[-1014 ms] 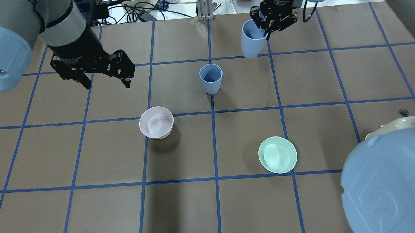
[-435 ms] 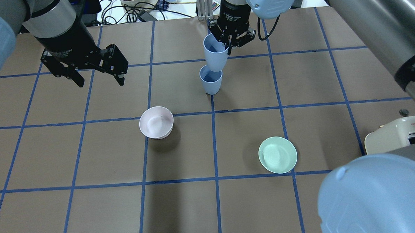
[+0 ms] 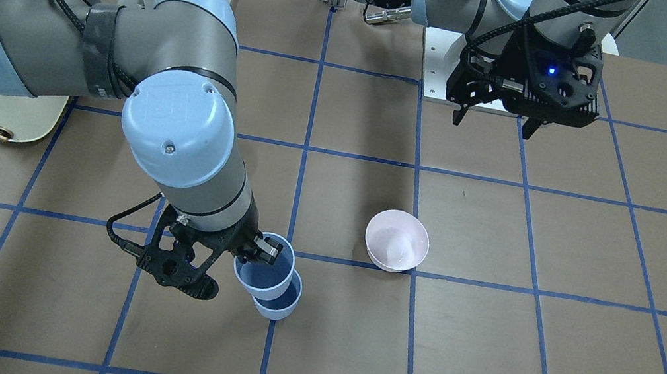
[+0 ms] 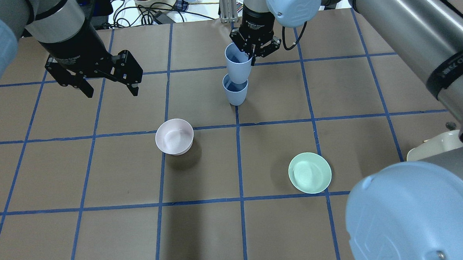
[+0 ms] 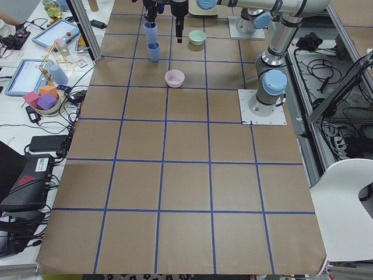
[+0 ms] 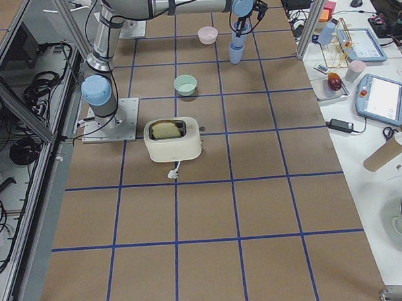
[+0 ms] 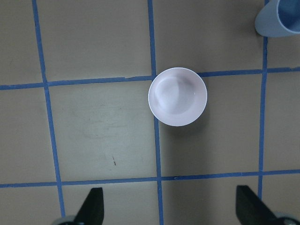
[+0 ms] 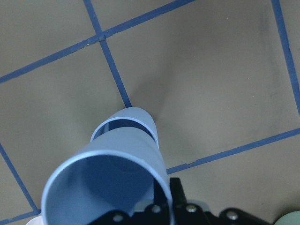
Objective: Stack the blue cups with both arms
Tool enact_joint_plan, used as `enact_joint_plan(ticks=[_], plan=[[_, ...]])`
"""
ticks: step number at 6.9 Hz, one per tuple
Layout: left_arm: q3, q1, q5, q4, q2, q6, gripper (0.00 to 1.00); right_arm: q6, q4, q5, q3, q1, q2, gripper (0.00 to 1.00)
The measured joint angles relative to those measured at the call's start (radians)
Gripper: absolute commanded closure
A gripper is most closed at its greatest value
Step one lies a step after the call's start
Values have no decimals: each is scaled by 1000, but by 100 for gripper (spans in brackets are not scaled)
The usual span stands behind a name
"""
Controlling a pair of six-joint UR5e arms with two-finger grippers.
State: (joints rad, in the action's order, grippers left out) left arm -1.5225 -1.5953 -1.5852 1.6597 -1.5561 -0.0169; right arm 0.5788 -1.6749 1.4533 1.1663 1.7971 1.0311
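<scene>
My right claw point(image 4: 252, 54): clamped on upper cup point(image 4: 238, 66) rim | lower cup point(image 4: 236, 93): tabletop far-edge middle | method: centre over it, descend straight | my left claw point(image 4: 112, 92): apart, empty

Reference: standing cup point(image 4: 235, 92). Second cup point(image 4: 238, 64) hung just over its mouth. Left bowl point(image 4: 174, 136) lay nearer the robot, to the cup's left; right bowl point(image 4: 309, 172) nearer still, to its right, well apart.

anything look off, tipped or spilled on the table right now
Nothing looks spilled, tipped or damaged. The right claw grips the held blue cup by its rim above the mouth of the standing blue cup; whether it has entered, I cannot tell. The pink bowl and mint green bowl sit upright.
</scene>
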Motion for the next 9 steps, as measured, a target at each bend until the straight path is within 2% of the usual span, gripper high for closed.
enact_joint_plan(ticks=[6,7,8,9], plan=[[-1,-2,-4,3,1,1,0,-2,-14,-1,0,1,-22,100],[-1,-2,-4,5,2,2,0,-1,-31,-9,0,1,-31,68],[-1,-2,-4,7,2,2,0,-1,-40,-20,1,1,-35,1],[-1,-2,-5,7,2,2,0,-6,-45,-23,2,1,-37,0]])
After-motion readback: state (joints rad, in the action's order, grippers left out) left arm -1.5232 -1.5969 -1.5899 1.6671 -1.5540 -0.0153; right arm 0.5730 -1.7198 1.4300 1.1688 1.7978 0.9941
